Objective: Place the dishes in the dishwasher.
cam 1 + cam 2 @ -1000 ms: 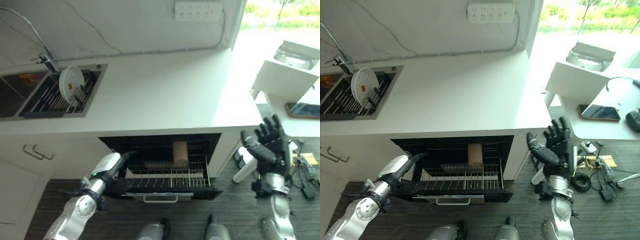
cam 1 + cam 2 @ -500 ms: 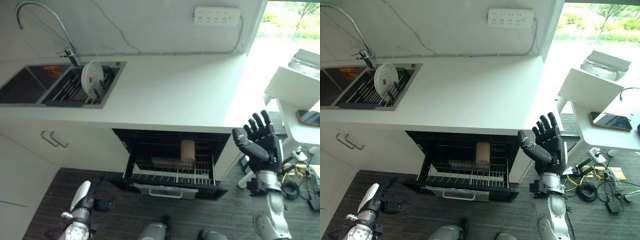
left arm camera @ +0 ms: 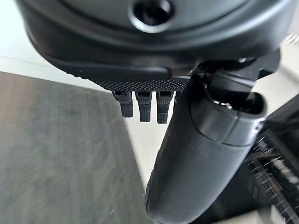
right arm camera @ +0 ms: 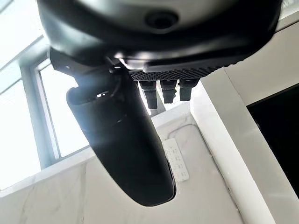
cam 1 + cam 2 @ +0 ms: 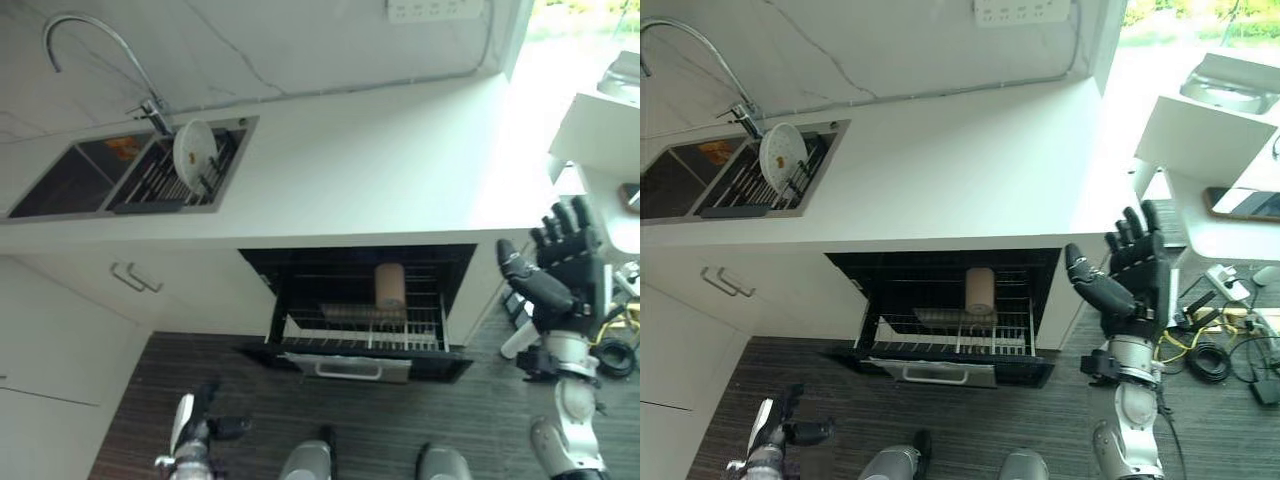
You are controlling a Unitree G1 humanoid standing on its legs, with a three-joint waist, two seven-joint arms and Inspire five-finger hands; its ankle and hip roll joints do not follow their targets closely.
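A white plate stands upright in the drying rack in the sink at the far left. Under the counter the dishwasher is open, with its wire rack pulled out. In the rack stand a brown cup and a shallow grey dish. My right hand is raised to the right of the dishwasher, open, fingers spread, holding nothing. My left hand hangs low over the floor at the lower left, open and empty, well apart from the rack.
A white counter runs above the dishwasher, with a sink and a curved tap at its left end. White cabinets stand below the sink. At the right stands a white table with a phone.
My left arm has drawn back from the dishwasher rack and moved down over the floor at the lower left. The camera has shifted. My right hand stays raised and open.
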